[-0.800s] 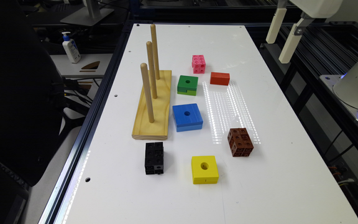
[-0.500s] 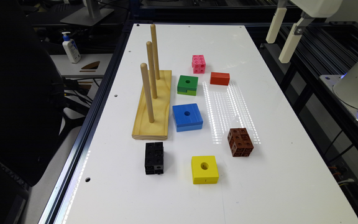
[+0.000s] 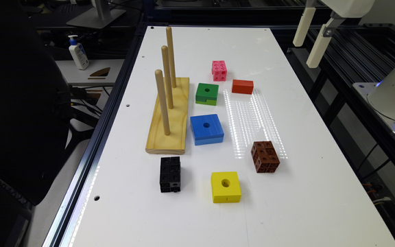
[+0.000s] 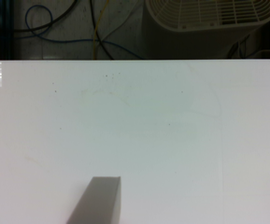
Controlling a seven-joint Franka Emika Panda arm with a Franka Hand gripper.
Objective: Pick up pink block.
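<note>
Two gripper fingers (image 4: 99,200) stand spread wide apart over the bare white table (image 3: 321,192), one cut off at the picture's edge. The pink block (image 3: 219,70) sits beside the green block (image 3: 207,93), well apart from the gripper (image 3: 309,37).

Robotics lab: white test table (image 3: 286,192) on aluminium framing (image 3: 91,151), floor cables (image 4: 78,23).

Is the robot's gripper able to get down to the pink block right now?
Probably yes. The pink block sits alone on the white table, apart from the green block and red block, with nothing over it. The gripper is open above bare table.
</note>
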